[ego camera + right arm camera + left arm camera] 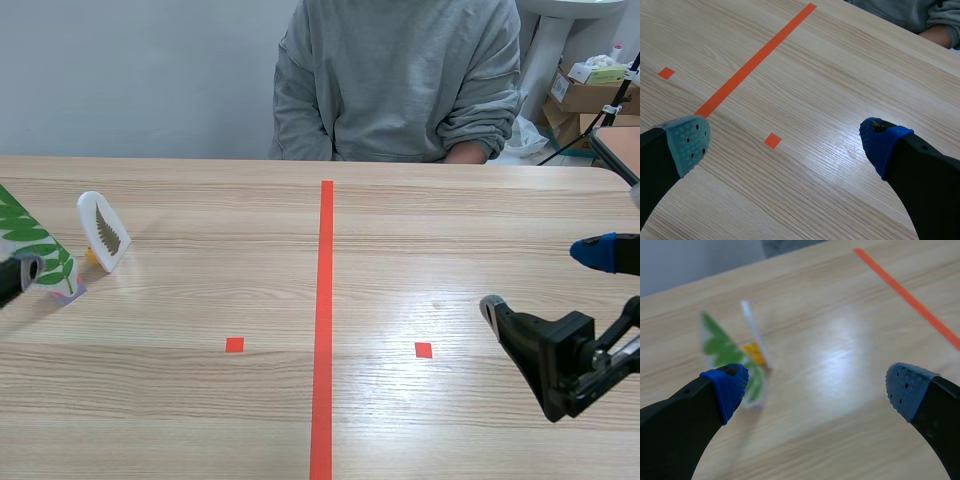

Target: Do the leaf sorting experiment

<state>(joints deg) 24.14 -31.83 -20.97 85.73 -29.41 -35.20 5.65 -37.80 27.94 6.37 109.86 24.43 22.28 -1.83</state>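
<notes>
Two leaf cards stand upright at the table's left. One is a white card with a dark fern leaf (104, 232) on a small yellow foot. The other, a card with a green leaf (30, 240), stands closer to the left edge. In the left wrist view the green leaf card (722, 347) and the white card (754, 332), seen edge-on, lie ahead of my left gripper (817, 385), which is open and holds nothing. Only a tip of the left gripper (18, 275) shows in the scene view, beside the green card. My right gripper (545, 280) hangs open over bare table at the right (785, 140).
A person in a grey sweatshirt (400, 80) sits across the table, forearms near its far edge. An orange-red tape line (324, 320) runs down the middle, with a small square mark on each side. Cardboard boxes (590, 90) stand beyond the table at the back right.
</notes>
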